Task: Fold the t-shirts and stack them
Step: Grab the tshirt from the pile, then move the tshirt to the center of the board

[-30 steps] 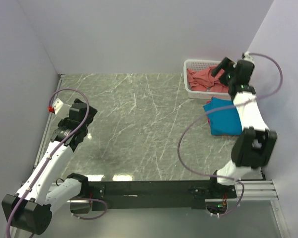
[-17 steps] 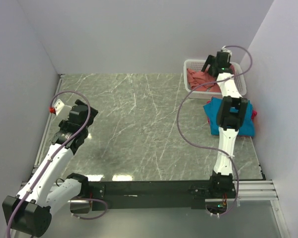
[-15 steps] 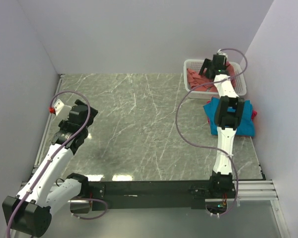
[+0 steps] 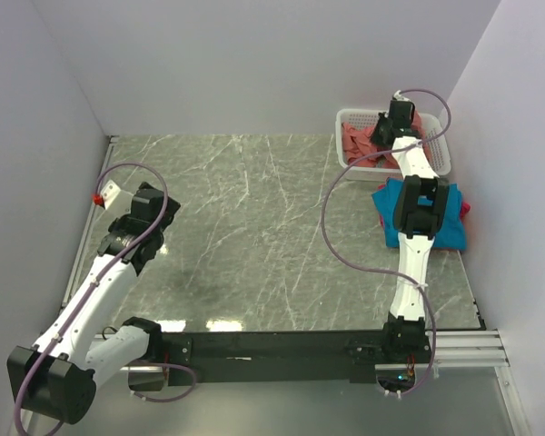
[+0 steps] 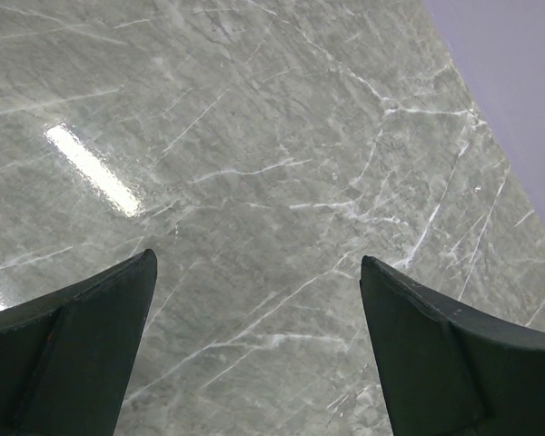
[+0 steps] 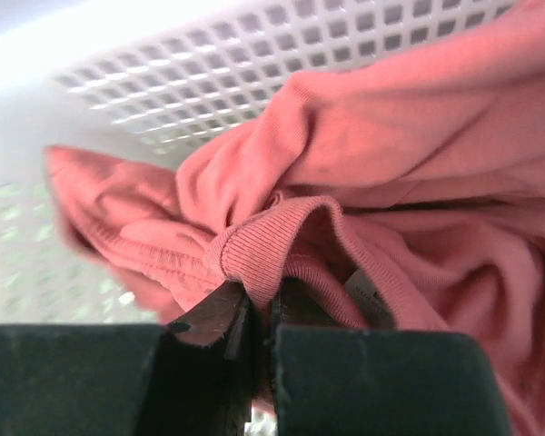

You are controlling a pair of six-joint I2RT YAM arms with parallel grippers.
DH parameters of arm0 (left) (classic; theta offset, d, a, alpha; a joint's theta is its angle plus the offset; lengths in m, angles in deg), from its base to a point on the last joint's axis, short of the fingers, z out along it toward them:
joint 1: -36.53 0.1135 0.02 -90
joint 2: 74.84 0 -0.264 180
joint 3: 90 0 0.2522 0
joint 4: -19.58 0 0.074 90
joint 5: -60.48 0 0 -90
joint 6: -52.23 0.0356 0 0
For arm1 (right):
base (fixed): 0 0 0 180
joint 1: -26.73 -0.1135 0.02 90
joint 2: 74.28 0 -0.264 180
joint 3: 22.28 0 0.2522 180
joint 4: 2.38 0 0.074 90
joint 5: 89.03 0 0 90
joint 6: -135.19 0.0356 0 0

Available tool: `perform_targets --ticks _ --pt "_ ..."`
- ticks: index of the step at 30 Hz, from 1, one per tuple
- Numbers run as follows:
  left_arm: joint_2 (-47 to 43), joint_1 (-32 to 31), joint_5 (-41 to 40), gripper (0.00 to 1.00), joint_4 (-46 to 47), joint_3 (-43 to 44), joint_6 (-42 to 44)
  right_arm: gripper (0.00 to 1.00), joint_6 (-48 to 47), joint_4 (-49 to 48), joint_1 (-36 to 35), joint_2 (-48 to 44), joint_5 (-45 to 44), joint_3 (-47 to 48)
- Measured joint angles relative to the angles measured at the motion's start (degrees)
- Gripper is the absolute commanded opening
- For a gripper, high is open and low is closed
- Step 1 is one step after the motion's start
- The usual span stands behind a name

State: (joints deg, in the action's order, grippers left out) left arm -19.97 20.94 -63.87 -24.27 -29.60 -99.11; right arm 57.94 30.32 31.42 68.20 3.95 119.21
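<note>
Since a second earlier, the right arm had stretched out over the teal-blue t-shirt into the white basket at the far right. The right gripper pinched the ribbed collar of the salmon-red t-shirt, which lay bunched inside the basket. The left gripper hung spread wide over the table. The step in hand appeared to be pulling the shirt out; next, it likely needed lifting clear of the rim.

Right arm stretched to the white basket, left arm far from it.
The right arm goes almost straight from its base up to the basket. The right gripper is inside the basket, its jaws pressed together on a ribbed edge of the salmon-red t-shirt. The left arm is bent, well apart from the basket, and the left gripper has its jaws wide apart and holds nothing.
</note>
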Motion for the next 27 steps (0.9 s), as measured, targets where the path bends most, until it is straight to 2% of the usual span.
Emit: perform_targets --ticks 4,11,14,17,23,27 --pt "-0.3 0.0 0.2 0.99 -0.3 0.1 0.0 0.00 0.3 0.0 0.1 -5.4 2.3 -3.3" --pt "-5.0 0.0 2.9 1.00 0.8 -1.6 0.0 0.00 -0.3 -2.1 -1.5 -27.3 2.7 -12.4" --pt "-7.2 0.0 4.4 0.99 1.0 -2.6 -0.3 0.00 -1.2 -2.6 -4.8 -36.3 2.1 -12.6" --pt "-9.5 0.0 5.9 0.99 1.2 -3.8 -0.8 0.00 -2.4 -3.0 -11.7 -43.7 2.7 -12.0" --pt "-15.4 0.0 7.8 0.99 0.4 -5.5 -2.0 0.00 -3.2 -3.2 -26.6 -47.9 9.8 -8.4" --pt "-19.3 0.0 8.1 0.99 -1.6 -5.6 -2.8 0.00 -0.3 -4.8 -28.0 -48.1 15.5 -10.6"
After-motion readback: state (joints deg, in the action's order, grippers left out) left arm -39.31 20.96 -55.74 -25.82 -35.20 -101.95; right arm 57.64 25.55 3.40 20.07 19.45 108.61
